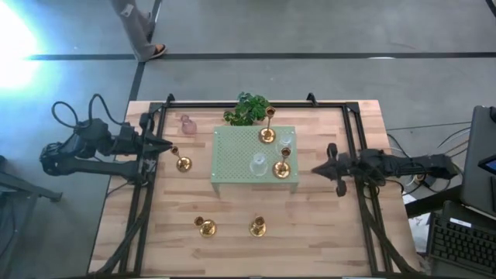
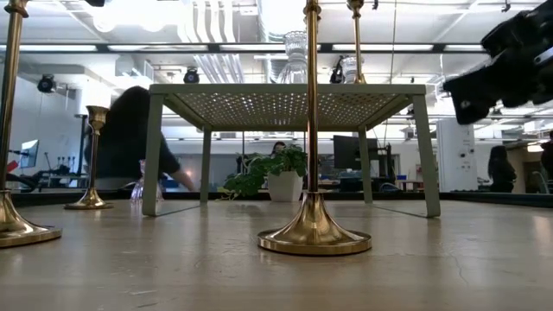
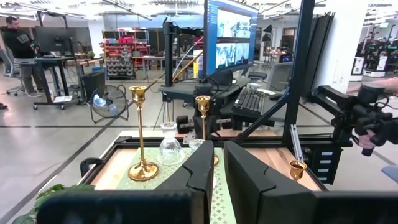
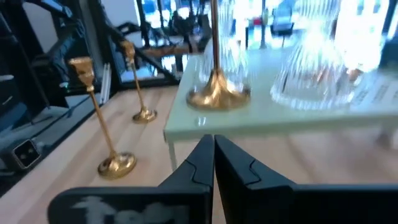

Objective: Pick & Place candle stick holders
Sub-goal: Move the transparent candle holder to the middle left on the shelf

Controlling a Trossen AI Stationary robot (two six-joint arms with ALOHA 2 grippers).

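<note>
On your far left, the left gripper (image 1: 164,145) hangs over the table's left edge, jaws almost together and holding nothing. Just beside its tip lies the pink glass holder (image 1: 187,124), and a brass holder (image 1: 183,163) stands a little nearer the front. Two more brass holders (image 1: 205,226) (image 1: 257,227) stand near the front edge, well apart from both arms. In the middle, the pale green stand (image 1: 232,159) carries two brass holders (image 1: 267,134) (image 1: 281,169) and two clear glass ones (image 1: 257,164) (image 1: 286,140) — the plant (image 1: 246,108) sits behind it. On your right, the right gripper (image 1: 318,170) points at the stand's right side, jaws closed and empty — near it, not touching.
</note>
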